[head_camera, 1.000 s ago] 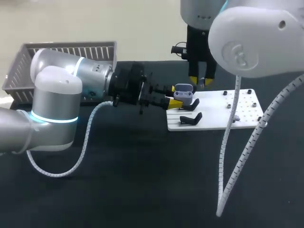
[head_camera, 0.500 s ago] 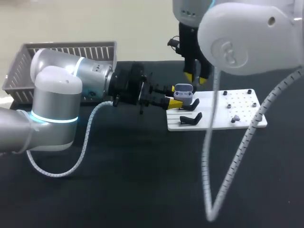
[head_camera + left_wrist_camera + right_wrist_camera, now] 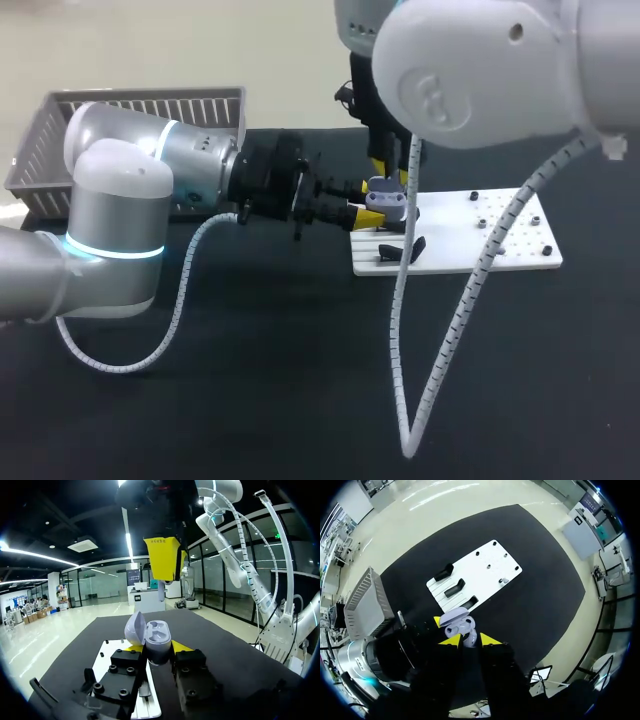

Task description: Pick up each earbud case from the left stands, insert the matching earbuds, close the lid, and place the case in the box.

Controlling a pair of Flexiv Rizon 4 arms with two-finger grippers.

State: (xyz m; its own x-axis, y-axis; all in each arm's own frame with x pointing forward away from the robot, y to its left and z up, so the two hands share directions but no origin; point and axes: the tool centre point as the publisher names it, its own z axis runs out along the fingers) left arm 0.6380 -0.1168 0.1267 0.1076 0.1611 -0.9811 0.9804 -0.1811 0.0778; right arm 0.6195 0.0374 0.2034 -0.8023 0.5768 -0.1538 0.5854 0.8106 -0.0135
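My left gripper is shut on a lavender earbud case, holding it level just above the left end of the white stand board. In the left wrist view the case sits between the yellow fingertips with its lid up and both sockets showing. My right gripper hangs straight above the case, shut on a small lavender earbud. The right wrist view shows that earbud between its own yellow tips, right over the open case.
A grey slatted basket stands at the table's back left. The white board carries black stands at its left end and small pegs plus one loose earbud at its right end. Black table mat lies all around.
My right arm has shifted slightly leftwards and its gripper now hangs over the open case. The left arm and the case have stayed where they were.
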